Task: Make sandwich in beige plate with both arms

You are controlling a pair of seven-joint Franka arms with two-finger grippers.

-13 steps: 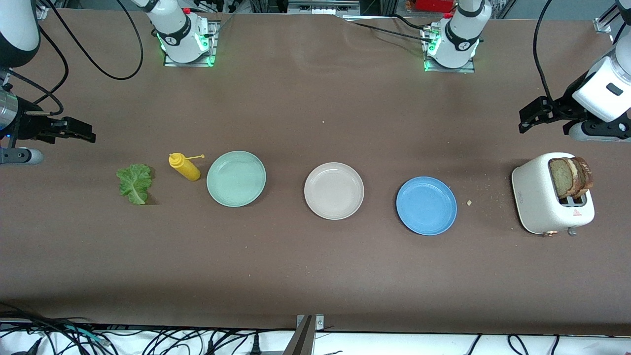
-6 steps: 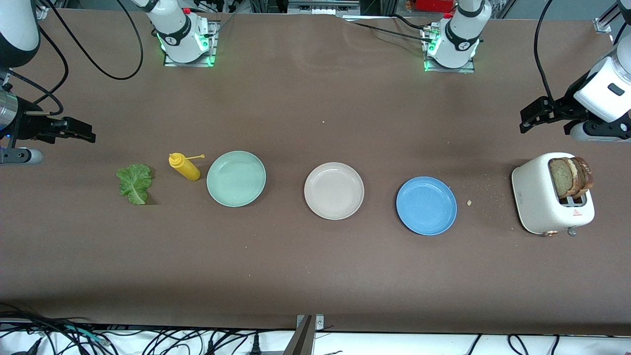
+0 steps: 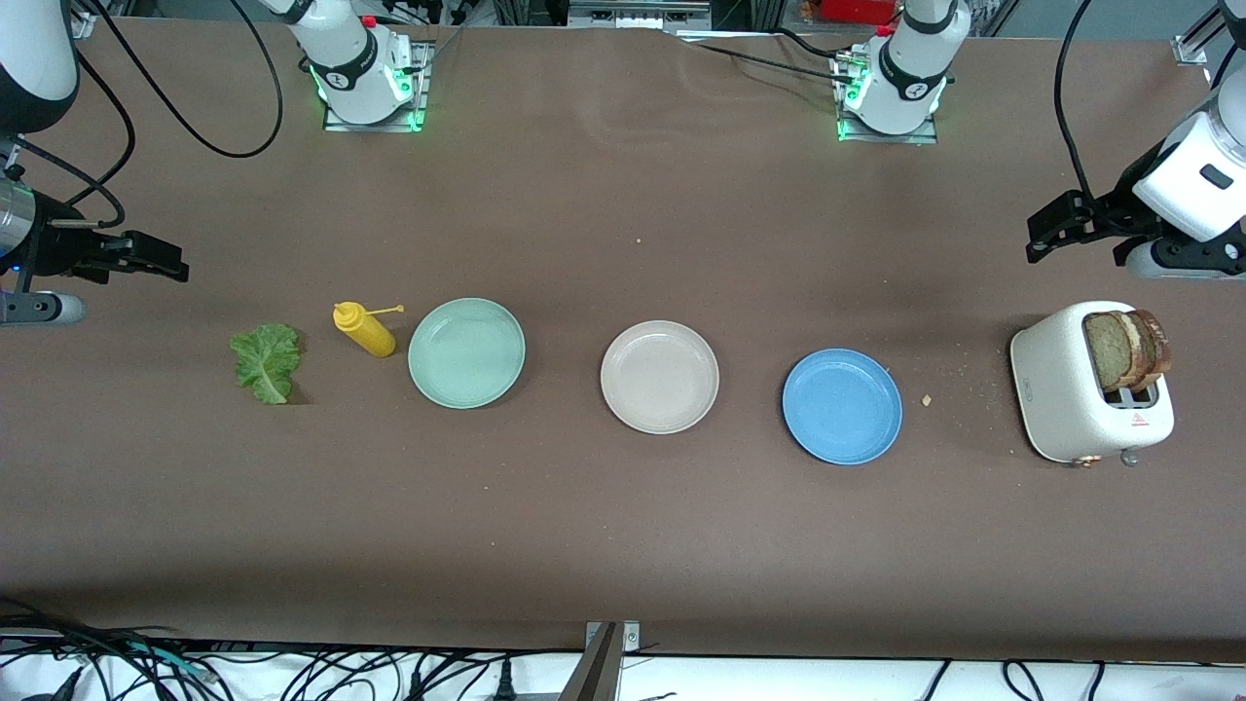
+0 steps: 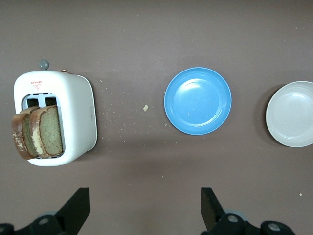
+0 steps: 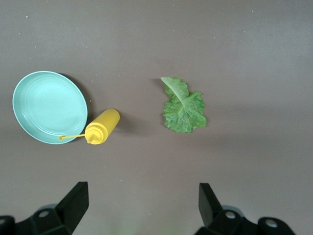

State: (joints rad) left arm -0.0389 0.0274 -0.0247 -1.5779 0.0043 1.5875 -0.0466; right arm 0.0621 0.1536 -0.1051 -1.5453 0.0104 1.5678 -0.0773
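A brown table [image 3: 623, 545] holds a lettuce leaf [image 3: 265, 361], yellow bottle [image 3: 365, 329], mint plate [image 3: 466, 352], beige plate [image 3: 660, 377], blue plate [image 3: 842, 406] and toaster [image 3: 1066, 399] with bread slices [image 3: 1124, 349].

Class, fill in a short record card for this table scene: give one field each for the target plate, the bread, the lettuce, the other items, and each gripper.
Target plate: beige plate, nothing on it, between the mint-green plate and the blue plate
Bread: two slices standing in the white toaster, at the left arm's end of the table
Lettuce: lettuce leaf flat on the table, at the right arm's end
Other items: yellow squeeze bottle lying beside the mint-green plate
Left gripper: open, holds nothing, over the table near the toaster
Right gripper: open, holds nothing, over the table near the lettuce leaf
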